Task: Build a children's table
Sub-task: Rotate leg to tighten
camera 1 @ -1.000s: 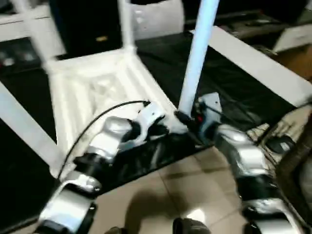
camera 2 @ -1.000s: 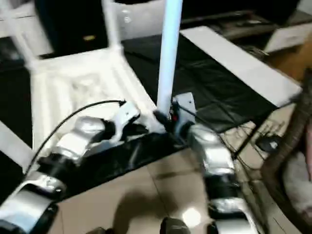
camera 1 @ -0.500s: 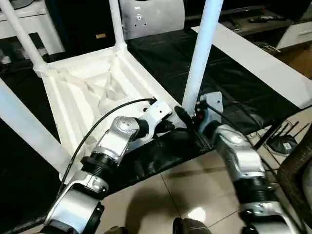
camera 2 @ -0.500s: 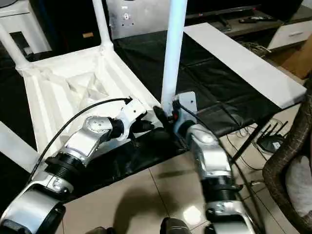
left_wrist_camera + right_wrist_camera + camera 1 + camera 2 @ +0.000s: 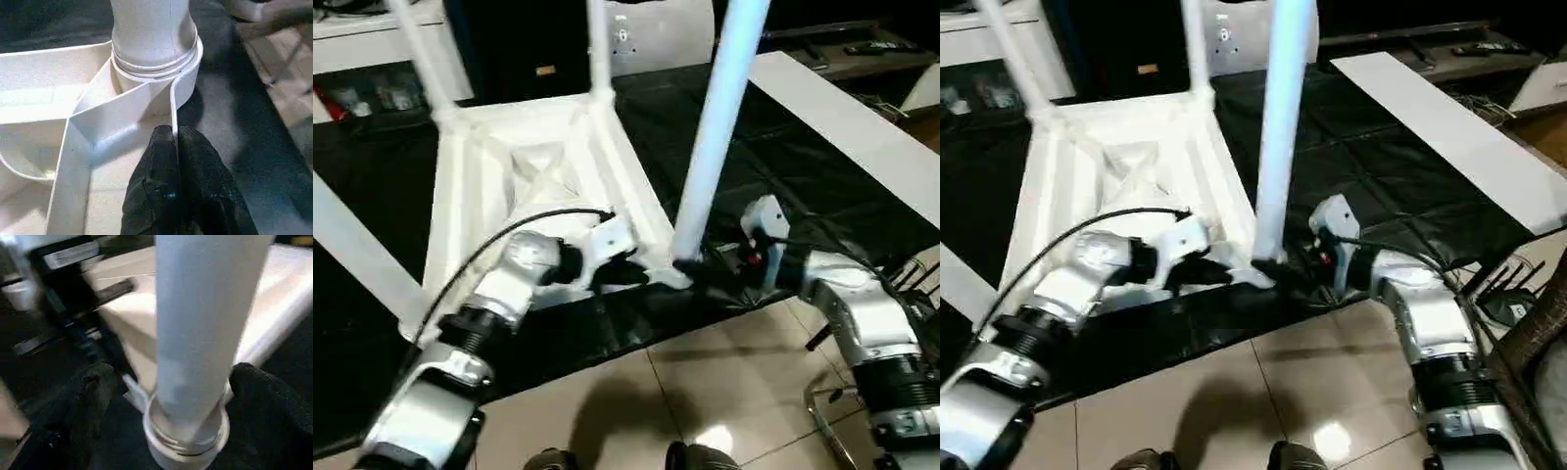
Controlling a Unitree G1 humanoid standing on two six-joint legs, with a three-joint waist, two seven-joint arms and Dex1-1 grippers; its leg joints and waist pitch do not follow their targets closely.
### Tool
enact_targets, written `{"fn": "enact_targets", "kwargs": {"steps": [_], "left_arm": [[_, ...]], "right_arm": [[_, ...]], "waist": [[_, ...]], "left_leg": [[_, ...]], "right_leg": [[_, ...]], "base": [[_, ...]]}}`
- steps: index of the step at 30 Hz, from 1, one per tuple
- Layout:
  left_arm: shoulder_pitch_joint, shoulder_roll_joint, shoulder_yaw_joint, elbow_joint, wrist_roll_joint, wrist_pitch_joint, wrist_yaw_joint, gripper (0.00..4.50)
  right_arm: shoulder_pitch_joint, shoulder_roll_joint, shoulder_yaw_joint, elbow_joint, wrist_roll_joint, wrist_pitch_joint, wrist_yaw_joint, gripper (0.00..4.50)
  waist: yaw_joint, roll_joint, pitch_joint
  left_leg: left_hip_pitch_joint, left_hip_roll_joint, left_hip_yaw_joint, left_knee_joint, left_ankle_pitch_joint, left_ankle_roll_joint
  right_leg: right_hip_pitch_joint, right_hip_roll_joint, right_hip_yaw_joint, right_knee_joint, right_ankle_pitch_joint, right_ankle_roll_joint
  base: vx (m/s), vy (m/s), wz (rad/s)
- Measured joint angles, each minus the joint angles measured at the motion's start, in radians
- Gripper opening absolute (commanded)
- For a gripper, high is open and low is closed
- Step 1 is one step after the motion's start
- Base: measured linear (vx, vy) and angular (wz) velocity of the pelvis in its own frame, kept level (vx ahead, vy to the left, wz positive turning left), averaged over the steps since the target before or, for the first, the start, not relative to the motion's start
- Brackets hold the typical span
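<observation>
Four white legs are seen rising from the corner sockets of the children's table (image 5: 524,176), which is laid upside down on a black-covered surface (image 5: 783,186), its X-ribbed underside facing up. The left gripper (image 5: 174,142) is clamped on the thin rim beside the near socket. The right gripper (image 5: 168,382) is spread wide around the nearest leg (image 5: 715,127), its fingers clear of it.

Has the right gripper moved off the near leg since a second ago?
No. The right gripper is open around the leg; its fingers now stand apart from it.
</observation>
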Motion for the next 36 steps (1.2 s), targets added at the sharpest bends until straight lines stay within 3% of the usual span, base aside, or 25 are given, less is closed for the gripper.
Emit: {"fn": "enact_targets", "kwargs": {"steps": [8,13,31,36], "left_arm": [[-0.004,0.051,-0.045,0.0,-0.021,-0.08,-0.186,0.0],[-0.004,0.06,-0.059,0.0,-0.028,-0.104,-0.252,0.0],[-0.004,0.077,-0.077,-0.013,-0.035,-0.11,-0.305,0.0],[-0.004,0.077,-0.076,-0.023,-0.045,-0.094,-0.309,0.0]], "right_arm": [[-0.039,-0.073,0.071,0.067,0.018,-0.028,0.255,4.14],[-0.061,-0.082,0.095,0.102,0.018,-0.033,0.325,3.75],[-0.093,-0.069,0.126,0.168,0.018,-0.044,0.414,2.13],[-0.089,-0.071,0.121,0.15,0.039,0.02,0.413,2.02]], "waist": [[0.044,0.0,0.0],[0.058,0.0,0.0],[0.059,0.0,0.0],[0.06,0.0,0.0]], "left_leg": [[0.001,0.0,0.005,0.0,0.0,0.0],[0.001,0.0,0.007,0.0,0.0,0.0],[0.002,0.0,0.009,0.0,0.0,0.0],[0.002,0.0,0.009,0.0,0.0,0.0]], "right_leg": [[0.001,-0.001,0.005,0.0,0.001,-0.001],[0.001,-0.001,0.008,0.001,0.001,-0.001],[0.001,0.0,0.009,0.002,0.0,0.0],[0.001,-0.001,0.009,0.002,0.0,0.0]], "base": [[0.0,0.0,0.0],[0.0,0.0,0.0],[0.0,0.0,0.0],[0.0,0.0,0.0]]}}
